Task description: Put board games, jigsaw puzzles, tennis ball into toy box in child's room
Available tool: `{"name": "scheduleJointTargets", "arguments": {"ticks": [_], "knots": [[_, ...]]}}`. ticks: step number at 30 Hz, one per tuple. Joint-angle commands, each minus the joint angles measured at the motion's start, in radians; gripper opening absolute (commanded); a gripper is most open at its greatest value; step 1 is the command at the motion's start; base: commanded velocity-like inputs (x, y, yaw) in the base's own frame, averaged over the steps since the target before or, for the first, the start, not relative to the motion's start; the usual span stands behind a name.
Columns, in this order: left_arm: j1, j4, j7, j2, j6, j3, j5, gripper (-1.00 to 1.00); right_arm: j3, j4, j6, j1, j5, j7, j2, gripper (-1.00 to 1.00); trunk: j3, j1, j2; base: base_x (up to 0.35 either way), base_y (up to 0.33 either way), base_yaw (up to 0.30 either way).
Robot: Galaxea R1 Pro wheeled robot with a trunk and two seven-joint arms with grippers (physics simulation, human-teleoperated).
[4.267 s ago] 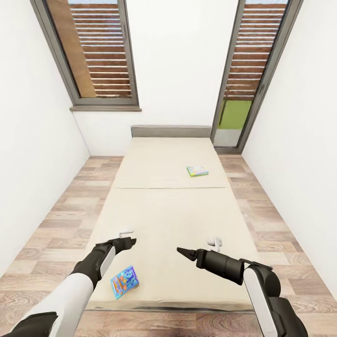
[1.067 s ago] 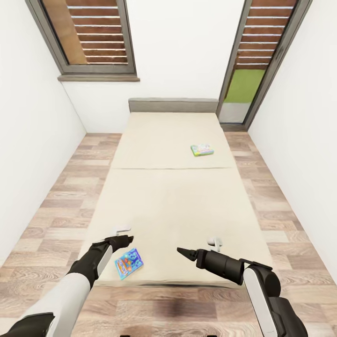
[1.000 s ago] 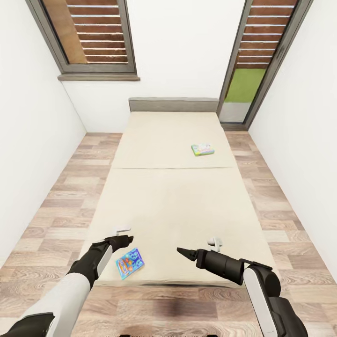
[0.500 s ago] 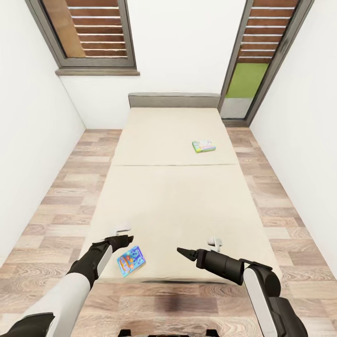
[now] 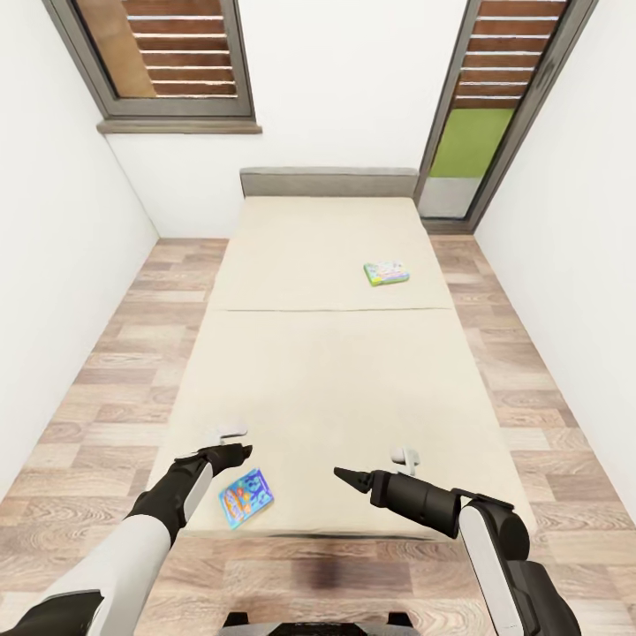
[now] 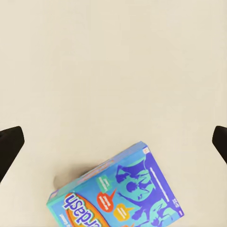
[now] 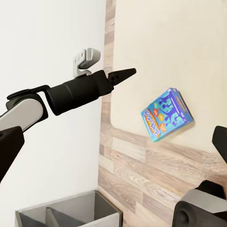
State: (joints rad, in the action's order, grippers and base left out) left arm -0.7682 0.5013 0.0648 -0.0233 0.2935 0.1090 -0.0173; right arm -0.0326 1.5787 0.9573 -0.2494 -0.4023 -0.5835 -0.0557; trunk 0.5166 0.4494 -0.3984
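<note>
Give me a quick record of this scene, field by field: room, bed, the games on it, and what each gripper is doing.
room: white walls, wood-plank floor, grey-framed windows
bed: cream mattress in two sections, grey headboard at the far end
near board game: blue, flat on the mattress by the foot edge, beside the left gripper
far board game: green-edged, flat on the far section, toward the robot's right
left gripper: over the bed's near corner, holding nothing
right gripper: over the foot of the bed, holding nothing
toy box: grey, with dividers, beside the bed
</note>
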Motion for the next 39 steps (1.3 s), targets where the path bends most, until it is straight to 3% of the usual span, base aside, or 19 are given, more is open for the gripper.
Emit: {"name": "scheduleJointTargets", "arguments": {"ticks": [1,39], "knots": [[0.000,0.002,0.006,-0.001,0.007,0.008,-0.002,1.00,-0.002,0.000,0.006,-0.001,0.003,-0.007,-0.001,1.00,0.003,0.001,-0.002,0.071,0.000,0.000],[0.000,0.002,0.008,-0.009,0.009,0.005,-0.003,1.00,-0.003,0.000,0.005,-0.001,0.003,-0.006,-0.001,1.00,0.065,0.001,-0.002,0.006,0.000,0.000]]}}
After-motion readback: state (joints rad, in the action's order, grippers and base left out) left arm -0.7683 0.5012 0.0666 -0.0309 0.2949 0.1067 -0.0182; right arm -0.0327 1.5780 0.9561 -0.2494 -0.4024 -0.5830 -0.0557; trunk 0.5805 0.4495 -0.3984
